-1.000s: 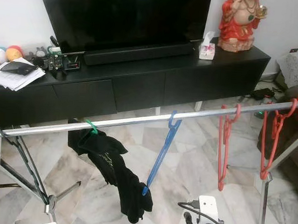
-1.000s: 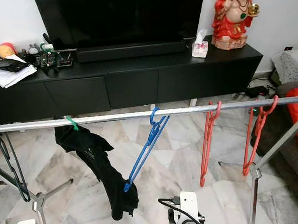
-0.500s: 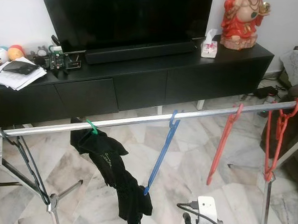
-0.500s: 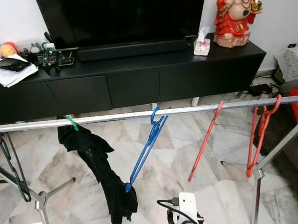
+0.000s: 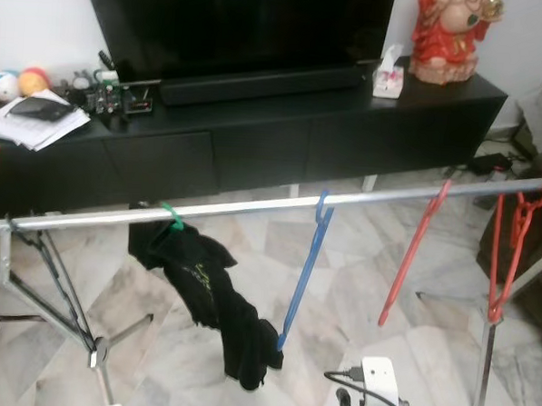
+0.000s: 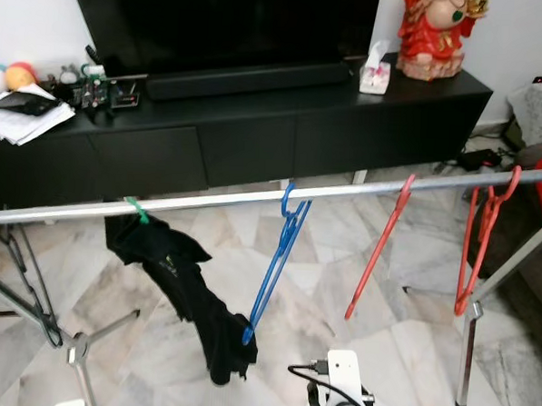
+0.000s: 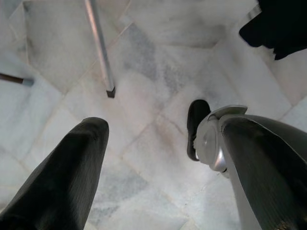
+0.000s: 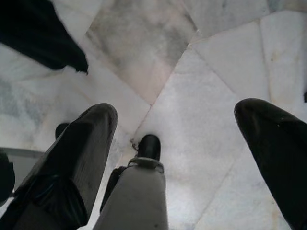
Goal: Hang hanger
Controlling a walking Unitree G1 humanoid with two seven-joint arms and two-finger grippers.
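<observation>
Hanging on one silver rail [image 5: 243,207] that crosses the head views: four hangers counted, all referenced to that rail; one green hanger [image 5: 168,218] hooked left of rail centre with a single black garment [image 5: 213,298] drooping off it toward the floor; one blue hanger [image 5: 304,268] hooked about mid-rail, tilted, its low end touching the garment's bottom; one red hanger [image 5: 414,253] hooked right of the blue, swung out at a slant; one more red hanger near the rail's right end, hanging roughly straight; dark wire hangers [image 6: 20,272] under the rail's far left end, count unclear.

Behind the rail: one black table [image 5: 256,139] carrying one TV [image 5: 235,24], one soundbar [image 5: 264,81], one tissue box [image 5: 388,76], one red figurine [image 5: 451,35], a paper stack [image 5: 34,122] and small gadgets at its left end.

Left tool [image 7: 158,158]: two black fingers [image 7: 72,167] spread wide, nothing between them, pointing down at marble floor [image 7: 158,72] near one rack leg [image 7: 99,45].

Right tool [image 8: 177,158]: fingers likewise wide apart, gripping nothing, over marble floor below the rail; garment edge just in shot.
</observation>
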